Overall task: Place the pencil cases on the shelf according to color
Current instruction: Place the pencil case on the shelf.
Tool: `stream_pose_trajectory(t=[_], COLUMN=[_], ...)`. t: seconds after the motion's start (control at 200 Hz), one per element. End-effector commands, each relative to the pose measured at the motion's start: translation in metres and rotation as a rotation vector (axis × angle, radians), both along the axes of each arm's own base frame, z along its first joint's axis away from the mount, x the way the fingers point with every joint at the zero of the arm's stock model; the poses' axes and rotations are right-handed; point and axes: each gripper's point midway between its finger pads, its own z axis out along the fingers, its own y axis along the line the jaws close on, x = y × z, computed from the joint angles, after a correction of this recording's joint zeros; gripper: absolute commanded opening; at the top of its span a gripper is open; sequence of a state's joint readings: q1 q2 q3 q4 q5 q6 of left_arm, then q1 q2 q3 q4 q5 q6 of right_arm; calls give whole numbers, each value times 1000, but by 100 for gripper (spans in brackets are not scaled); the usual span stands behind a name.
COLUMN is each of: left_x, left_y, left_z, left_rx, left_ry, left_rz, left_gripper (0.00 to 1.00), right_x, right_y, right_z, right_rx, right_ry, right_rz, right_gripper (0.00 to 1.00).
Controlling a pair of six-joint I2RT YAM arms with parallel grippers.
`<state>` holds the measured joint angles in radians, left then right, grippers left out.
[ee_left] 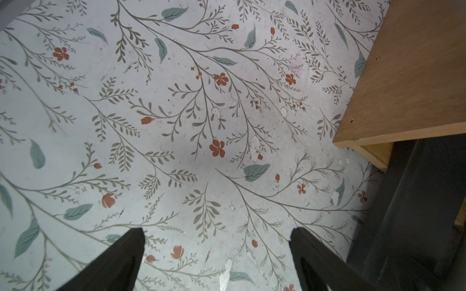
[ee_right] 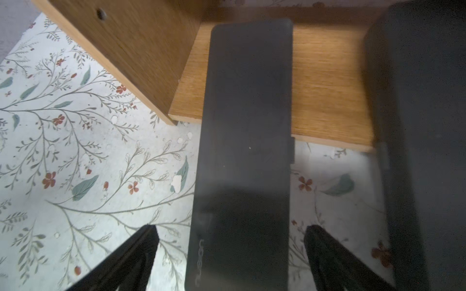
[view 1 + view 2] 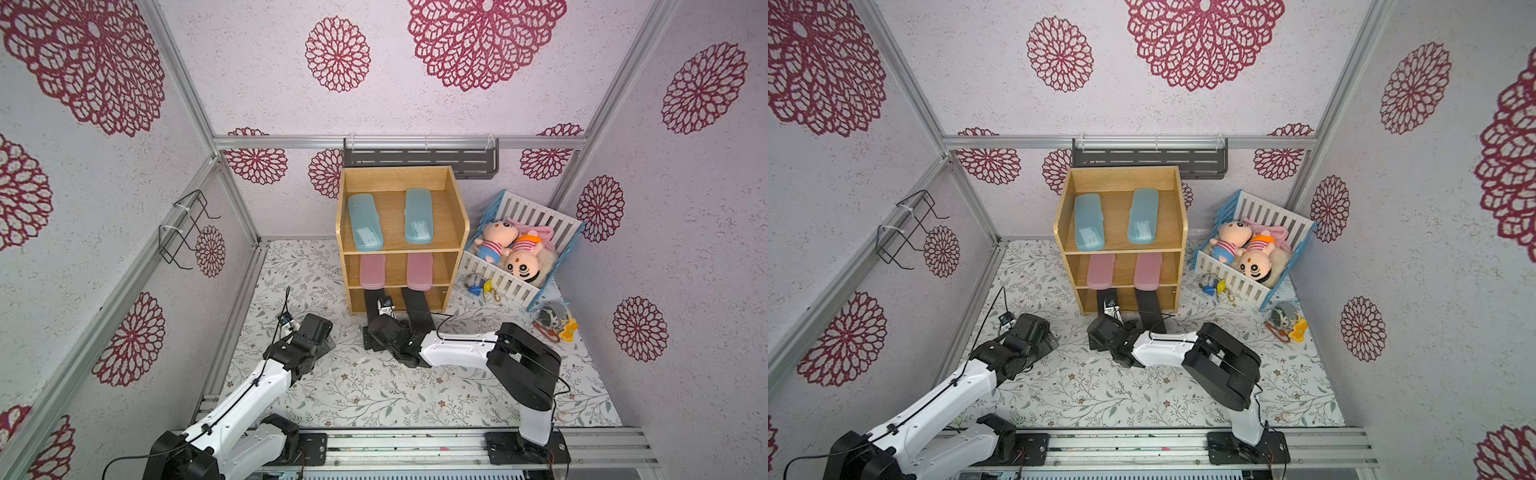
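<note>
The right hand (image 2: pixel 230 228) is open astride the left black pencil case (image 2: pixel 247 121), seemingly stiff, light and slick; pinch across its long sides.

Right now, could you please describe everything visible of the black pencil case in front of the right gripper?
The black pencil case is long, flat, matte, round-cornered, with faint lettering at its near end and a tab on one edge. It lies closed, far half on the shelf's bottom tier, near half out over the table. The open right gripper straddles it untouched.
</note>
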<state>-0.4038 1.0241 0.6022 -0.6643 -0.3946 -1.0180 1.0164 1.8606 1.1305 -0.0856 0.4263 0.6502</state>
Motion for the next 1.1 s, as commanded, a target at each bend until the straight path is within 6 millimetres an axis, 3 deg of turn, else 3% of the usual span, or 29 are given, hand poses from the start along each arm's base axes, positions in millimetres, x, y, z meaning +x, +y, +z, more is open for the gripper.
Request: stream_pose_trajectory(t=[0.0,0.11,0.17,0.245,0.36,0.535,0.715,0.941,1.096], left_x=[0,-1,-1,1,3,3,2,2,4], left_y=[4,7,7,6,4,5,4,2,2], left_z=[6,7,8,6,4,2,-2,-5,-4], left_rx=[2,7,6,0,-6,-1,-4,-12,-11], left_ry=[-22,-31,-34,-38,-32,-23,-13,-9,-11], left_rz=[6,16,16,15,16,20,16,16,13], left_gripper=[97,97,97,97,97,97,97,97,97], right_x=[-14,-33,-43,-54,-67,-64,-40,-1,17], right_y=[-19,-35,-35,-27,-15,-7,6,16,17], right_z=[24,26,26,20,-2,-25,-40,-21,-23], right_rx=[2,-4,-9,-13,-39,-56,-87,-67,-102], right_ry=[-13,-1,3,35,85,88,75,0,-14], right_rz=[-24,-20,13,82,143,140,128,111,101], right_gripper=[98,91,71,54,39,37,38,40,40])
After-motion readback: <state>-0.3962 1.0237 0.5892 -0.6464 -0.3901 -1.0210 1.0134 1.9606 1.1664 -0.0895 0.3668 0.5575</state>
